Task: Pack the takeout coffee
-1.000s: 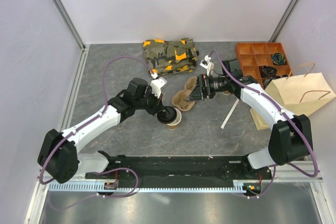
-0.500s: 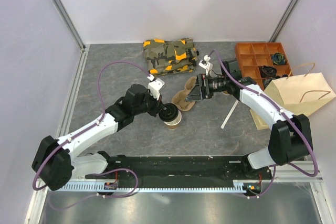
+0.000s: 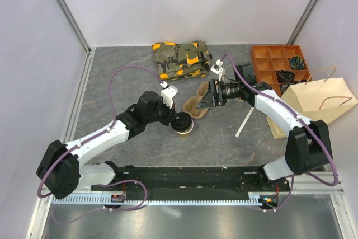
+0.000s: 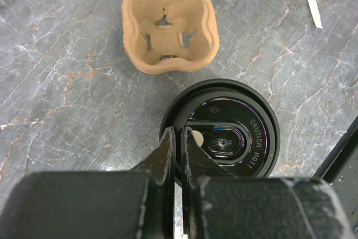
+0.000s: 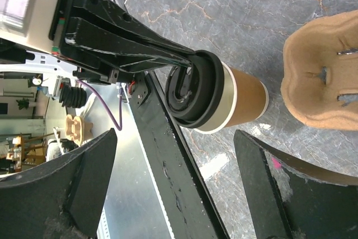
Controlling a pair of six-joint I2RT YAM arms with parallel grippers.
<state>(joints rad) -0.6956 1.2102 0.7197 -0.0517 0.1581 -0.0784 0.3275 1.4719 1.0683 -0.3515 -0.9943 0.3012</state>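
Note:
The takeout coffee point(image 3: 184, 126), a tan cup with a black lid, stands on the table near the middle. My left gripper point(image 3: 175, 121) is shut on the rim of its lid point(image 4: 229, 132); in the left wrist view the fingertips point(image 4: 168, 144) pinch the lid's left edge. The right wrist view shows the cup point(image 5: 238, 96) from the side, with the left fingers on the lid. My right gripper point(image 3: 203, 103) is open and empty, hovering over the pulp cup carrier point(image 3: 194, 107), just right of the cup.
The two-hole carrier point(image 4: 168, 26) lies just beyond the cup. A tan paper bag point(image 3: 321, 100) lies at the right. An orange parts tray point(image 3: 277, 62) sits at the back right, a camouflage cloth point(image 3: 182, 57) at the back, and a white stick point(image 3: 245, 120) right of the carrier.
The left arm has shifted its pose a little while holding the lid; the cup stays almost in place. The right gripper has edged slightly left.

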